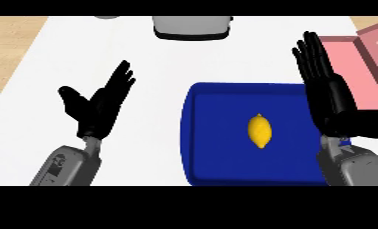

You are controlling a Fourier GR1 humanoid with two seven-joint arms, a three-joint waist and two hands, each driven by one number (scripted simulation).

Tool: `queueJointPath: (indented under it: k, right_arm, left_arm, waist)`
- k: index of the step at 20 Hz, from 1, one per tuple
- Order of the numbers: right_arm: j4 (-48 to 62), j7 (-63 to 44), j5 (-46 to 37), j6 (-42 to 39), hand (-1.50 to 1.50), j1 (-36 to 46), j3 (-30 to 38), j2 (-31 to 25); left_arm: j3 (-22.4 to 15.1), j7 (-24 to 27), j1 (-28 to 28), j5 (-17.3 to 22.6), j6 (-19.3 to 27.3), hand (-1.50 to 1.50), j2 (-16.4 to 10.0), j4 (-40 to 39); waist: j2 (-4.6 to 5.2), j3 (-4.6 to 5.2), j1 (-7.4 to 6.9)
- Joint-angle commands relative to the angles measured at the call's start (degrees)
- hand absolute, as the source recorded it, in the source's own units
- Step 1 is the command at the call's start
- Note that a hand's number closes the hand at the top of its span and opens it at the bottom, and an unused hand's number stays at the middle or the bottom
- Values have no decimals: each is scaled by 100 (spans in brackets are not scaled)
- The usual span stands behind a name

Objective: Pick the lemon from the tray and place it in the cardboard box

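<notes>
**Right hand (328,93) open over the tray's right rim; lemon (259,131) lies free in the tray**

The right hand stands with its fingers straight and close together, pointing away from the robot. It holds nothing. It covers the right rim of the blue tray (214,138), so that edge cannot be traced, and whether the hand touches the tray cannot be told. Its grey forearm (351,165) comes in at the lower right corner and is cut off there.

The lemon lies lengthwise on the tray floor, near the tray's middle and just left of the right hand, with a strip of blue between them. Bare blue floor lies open on its left, far and near sides. The tray's left rim shows whole, and its far rim up to the right hand, with rounded corners; its near rim runs along the view's lower limit.

The pink box (347,55) sits beyond the tray's far right corner. The right fingers hide its left part and the view's right edge cuts it off, so its opening is hard to make out.

The left hand (100,104) shows at the left over the bare white counter (111,48), fingers straight, thumb spread, well apart from the tray. A wide stretch of counter is open between it and the tray's left rim, and beyond it too.

At the far edge a grey object (193,26) is cut off by the view's top; what it is cannot be told. A wooden surface (18,43) borders the counter on the left.
</notes>
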State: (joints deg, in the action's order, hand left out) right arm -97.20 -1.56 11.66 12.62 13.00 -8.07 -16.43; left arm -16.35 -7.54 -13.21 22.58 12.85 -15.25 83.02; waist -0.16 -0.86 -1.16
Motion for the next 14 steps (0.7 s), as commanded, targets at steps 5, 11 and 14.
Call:
queueJointPath:
  k: [5, 11, 14]
  right_arm:
    - [51, 450, 265, 875, 150, -1464, 1794, -257]
    - [949, 1341, -1157, 1705, -150, -2653, 1740, -280]
    - [629, 1949, -1446, 1449, -150, -2898, 1532, -410]
  left_arm:
    - [807, 305, 370, -277, 635, 0, -515, 451]
    - [906, 152, 644, -65, 459, 0, -570, 839]
    - [835, 40, 769, -190, 508, 0, -528, 1027]
  waist:
    - [-53, 63, 338]
    - [-3, 79, 159]
    - [-1, 85, 137]
